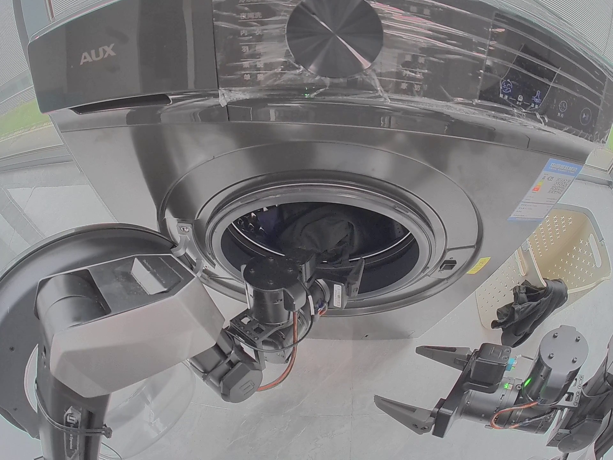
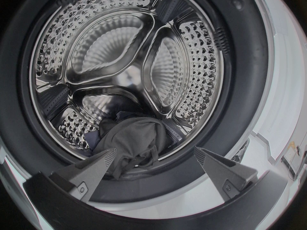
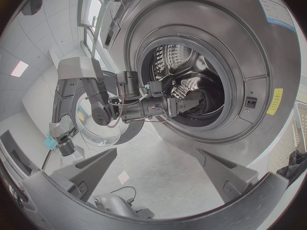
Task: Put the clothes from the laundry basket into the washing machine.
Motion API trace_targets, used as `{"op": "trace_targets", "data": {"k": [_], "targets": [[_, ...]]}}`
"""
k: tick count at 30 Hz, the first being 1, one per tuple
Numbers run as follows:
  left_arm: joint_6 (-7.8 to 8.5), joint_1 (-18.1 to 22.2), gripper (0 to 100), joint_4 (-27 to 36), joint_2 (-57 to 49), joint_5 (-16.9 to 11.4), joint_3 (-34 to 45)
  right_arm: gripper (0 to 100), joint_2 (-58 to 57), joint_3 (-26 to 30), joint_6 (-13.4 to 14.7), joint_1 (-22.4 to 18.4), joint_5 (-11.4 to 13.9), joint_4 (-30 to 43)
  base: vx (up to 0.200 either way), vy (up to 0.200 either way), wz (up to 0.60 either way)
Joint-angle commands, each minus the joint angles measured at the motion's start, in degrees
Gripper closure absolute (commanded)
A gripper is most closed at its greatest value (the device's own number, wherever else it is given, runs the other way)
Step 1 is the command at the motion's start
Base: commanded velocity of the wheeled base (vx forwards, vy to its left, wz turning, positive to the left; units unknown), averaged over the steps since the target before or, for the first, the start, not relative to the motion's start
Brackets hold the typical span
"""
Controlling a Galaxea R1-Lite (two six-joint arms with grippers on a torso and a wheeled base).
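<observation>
Pale grey floor tiles (image 1: 332, 384) are stretching out in front of a grey washing machine (image 1: 357, 154), which is standing with its round door (image 1: 83, 269) swung wide open on the robot's left. Its steel drum (image 2: 128, 58) is showing through the opening. One dark garment (image 2: 134, 141) is lying bunched at the front edge of the drum, its near folds reaching toward the dark rubber seal (image 2: 243, 90) at the lower rim.

The left gripper (image 2: 154, 150) is hovering at the mouth of the opening, just in front of that garment. Its claw is standing apart and clamping nothing. The cloth is sitting just beyond the fingertips, and whether it is touching them is hard to tell.

The right gripper (image 1: 397, 375) is hanging low over the floor, well apart from the opening and near the lower right corner of the machine's front. Its claw is also spread wide and holding nothing.

A cream perforated laundry basket (image 1: 575, 237) is standing against the machine's right side. A second dark garment (image 1: 529, 301) is draping over the basket's near rim, just beyond the right gripper.
</observation>
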Motion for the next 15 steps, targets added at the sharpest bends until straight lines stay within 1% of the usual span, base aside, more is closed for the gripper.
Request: {"op": "trace_targets", "data": {"k": [1, 5, 6, 8, 10, 12, 13, 14, 15], "targets": [[-0.13, 3.5, 0, 1.4, 4.6, -2.4, -5.0, 0, 0.3, 1.0, 0.0, 0.0, 0.1, 0.1, 0.0, 0.0, 0.0], [-0.13, 4.0, 0, 1.6, 5.1, -2.7, -5.8, 0, 0.3, 1.0, 0.0, -0.1, 0.1, 0.1, 0.0, 0.0, 0.0], [-0.22, 3.9, 0, 0.7, 4.7, -2.7, -5.3, 0, 0.2, 1.0, 0.0, -0.5, 0.2, 0.2, 0.0, 0.0, 0.0], [-0.22, 2.7, 0, -1.3, 2.3, -2.7, -1.8, 0, 0.1, 1.0, 0.0, -0.6, 0.1, 0.3, 0.0, 0.0, 0.0], [-0.22, -0.1, 0, -2.9, -1.3, -2.8, 3.1, 0, 0.1, 1.0, 0.0, -0.6, 0.1, 0.3, 0.0, 0.0, 0.0], [-0.66, -3.1, 0, -3.9, -4.6, -2.8, 8.2, 0, 0.2, 1.0, 0.0, -0.6, 0.1, 0.2, 0.0, 0.0, 0.0], [-0.74, -3.6, 0, -4.1, -5.2, -2.8, 9.0, 0, 0.2, 1.0, 0.0, -0.6, 0.1, 0.2, 0.0, 0.0, 0.0], [-0.92, -6.7, 0, -6.0, -8.1, -2.8, 14.0, 0, 0.0, 1.0, 0.0, -0.6, 0.1, 0.3, 0.0, 0.0, 0.0], [-1.01, -7.8, 0, -7.0, -9.3, -2.8, 16.5, 0, -0.1, 1.0, 0.0, -0.5, 0.0, 0.3, 0.0, 0.0, 0.0]]}}
